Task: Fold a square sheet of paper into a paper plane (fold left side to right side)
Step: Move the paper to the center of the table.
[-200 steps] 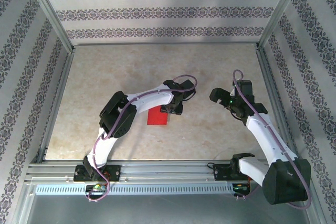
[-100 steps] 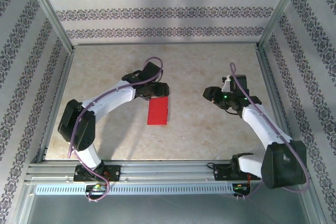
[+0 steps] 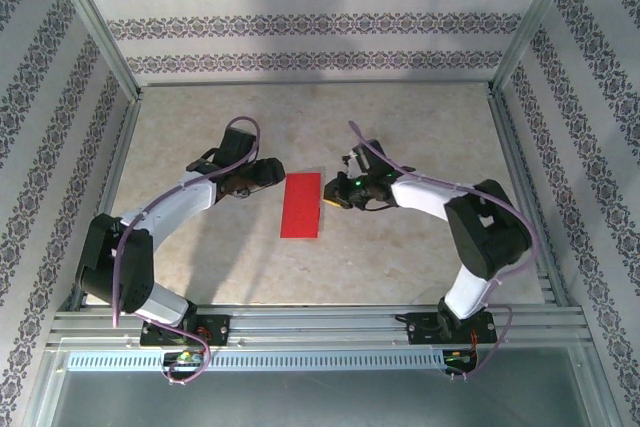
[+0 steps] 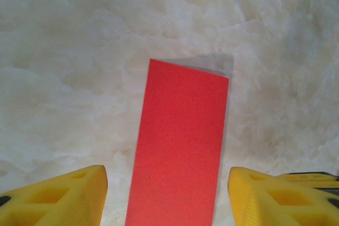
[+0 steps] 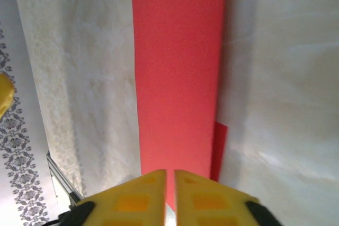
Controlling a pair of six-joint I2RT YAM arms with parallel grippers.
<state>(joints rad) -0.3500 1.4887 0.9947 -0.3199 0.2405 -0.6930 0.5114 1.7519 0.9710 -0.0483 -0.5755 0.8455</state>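
Observation:
The square sheet of paper [image 3: 301, 205] lies flat mid-table, bright red and folded into a narrow upright strip [image 4: 180, 141]. A darker lower layer [image 5: 220, 152] sticks out past one long edge. The paper plane is out of view. My left gripper [image 3: 270, 175] sits just left of the strip's top end and is open, its yellow fingers [image 4: 63, 197] standing either side of the paper's near end without touching it. My right gripper [image 3: 332, 197] is at the strip's right edge near the top and is shut, with only a slit between its fingertips [image 5: 153, 189]; they sit over the paper's near edge [image 5: 175, 78].
The marble-look tabletop [image 3: 420, 127] is bordered by metal frame rails [image 3: 300, 319] and patterned walls [image 3: 310, 22]. Both arms reach inward over the middle, their bases at the near edge.
My left arm has drawn back to the left off the paper. My right arm has swung in from the right to the strip's edge, and its jaws have gone from wide open to shut.

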